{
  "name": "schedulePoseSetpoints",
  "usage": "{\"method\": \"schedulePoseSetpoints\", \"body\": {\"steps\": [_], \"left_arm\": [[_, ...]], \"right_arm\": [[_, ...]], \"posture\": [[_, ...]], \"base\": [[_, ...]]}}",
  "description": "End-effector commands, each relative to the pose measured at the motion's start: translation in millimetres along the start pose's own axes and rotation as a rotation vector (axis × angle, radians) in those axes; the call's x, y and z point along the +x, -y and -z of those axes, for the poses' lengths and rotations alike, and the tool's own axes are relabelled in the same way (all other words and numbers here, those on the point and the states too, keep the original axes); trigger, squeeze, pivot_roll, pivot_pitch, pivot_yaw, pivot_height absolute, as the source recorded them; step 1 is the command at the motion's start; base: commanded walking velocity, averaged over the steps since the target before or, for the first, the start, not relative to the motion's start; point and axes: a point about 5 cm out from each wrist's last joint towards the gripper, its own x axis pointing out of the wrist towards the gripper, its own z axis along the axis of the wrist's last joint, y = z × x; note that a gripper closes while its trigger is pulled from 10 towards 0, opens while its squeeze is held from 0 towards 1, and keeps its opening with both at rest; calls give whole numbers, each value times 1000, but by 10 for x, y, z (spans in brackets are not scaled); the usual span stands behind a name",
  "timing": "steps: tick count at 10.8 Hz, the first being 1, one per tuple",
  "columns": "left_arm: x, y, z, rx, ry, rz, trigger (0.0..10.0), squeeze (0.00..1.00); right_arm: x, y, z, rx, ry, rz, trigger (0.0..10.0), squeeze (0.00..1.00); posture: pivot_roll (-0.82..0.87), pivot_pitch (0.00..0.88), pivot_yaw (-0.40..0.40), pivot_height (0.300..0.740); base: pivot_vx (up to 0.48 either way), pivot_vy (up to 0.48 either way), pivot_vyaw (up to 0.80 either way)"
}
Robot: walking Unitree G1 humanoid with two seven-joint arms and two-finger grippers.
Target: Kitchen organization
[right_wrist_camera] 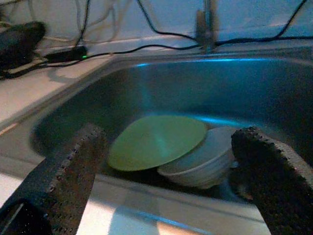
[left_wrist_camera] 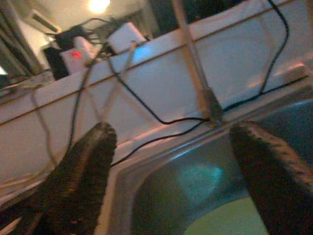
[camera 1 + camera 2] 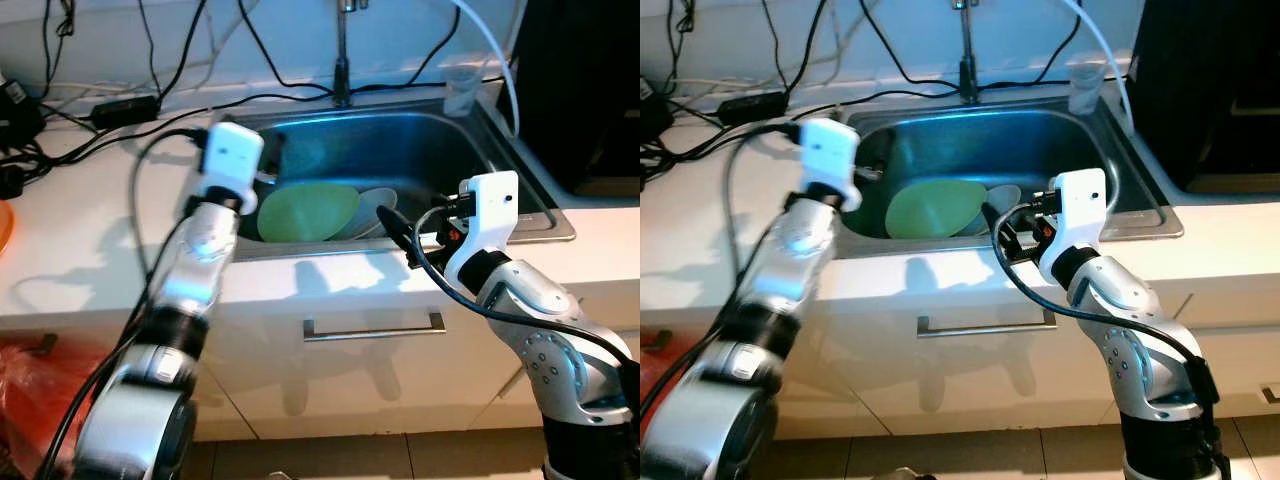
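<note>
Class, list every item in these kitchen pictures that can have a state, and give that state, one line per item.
Green plate: in the sink, tilted, leaning on the white bowl.
White bowl: in the sink, tipped on its side, partly under the plate.
Tap: no water visible.
Drawer: closed.
Clear cup: upright on the sink's back corner.
Left pincer: open, holding nothing.
Right pincer: open, holding nothing, facing the dishes.

One stainless-steel sink holds one round green plate and one white bowl tucked partly beneath it. One slim metal tap stands behind the basin, and one clear plastic cup sits on its rim. One drawer with a metal bar handle shows below the white table. Two silver arms reach in, each with two black fingers.
</note>
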Motion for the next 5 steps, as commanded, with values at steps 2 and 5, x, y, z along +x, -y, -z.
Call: {"method": "schedulePoseSetpoints", "body": {"steps": [2, 5], "left_arm": [[-78, -152, -30, 15, -15, -50, 10000, 1000], [-111, -187, -107, -5, -33, -79, 10000, 0]], "right_arm": [[85, 15, -72, -19, 43, 28, 10000, 0], [180, 46, -104, -29, 58, 36, 10000, 0]], "posture": [[15, 0, 109, 740], [33, 0, 109, 740]], "base": [[0, 0, 0], [0, 0, 0]]}}
